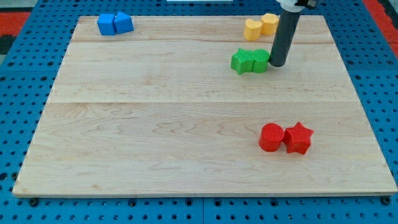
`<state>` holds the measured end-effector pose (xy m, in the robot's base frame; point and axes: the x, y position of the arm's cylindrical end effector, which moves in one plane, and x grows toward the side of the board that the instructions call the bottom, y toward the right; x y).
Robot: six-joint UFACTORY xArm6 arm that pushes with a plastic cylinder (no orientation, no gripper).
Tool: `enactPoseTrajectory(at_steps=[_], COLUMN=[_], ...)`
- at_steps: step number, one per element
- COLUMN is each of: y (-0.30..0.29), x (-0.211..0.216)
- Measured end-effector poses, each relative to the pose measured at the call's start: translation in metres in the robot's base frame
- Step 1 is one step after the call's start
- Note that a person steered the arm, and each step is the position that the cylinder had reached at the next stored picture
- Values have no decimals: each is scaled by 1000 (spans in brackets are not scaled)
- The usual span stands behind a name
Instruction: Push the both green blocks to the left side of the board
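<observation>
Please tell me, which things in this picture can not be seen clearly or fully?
- My tip, camera view: it is at the right edge of the green blocks, but touching or a thin gap cannot be told.
- The rod's upper part: cut off by the view's top edge.
- The two green blocks: pressed together; the exact shape of each is unclear.
- The yellow blocks: too small to tell their shapes.

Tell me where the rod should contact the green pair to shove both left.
No grip possible; it's a push. My tip sits at the view's right face of the green cylinder, which touches the green star on its left. Push there, leftward, likely centred so the pair stays in line.
</observation>
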<state>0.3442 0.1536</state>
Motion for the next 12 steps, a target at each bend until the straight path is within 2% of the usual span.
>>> enactPoseTrajectory(at_steps=[9,10,11,12], y=[-13,-14,-45,-37], x=[-1,-32,-58,-13])
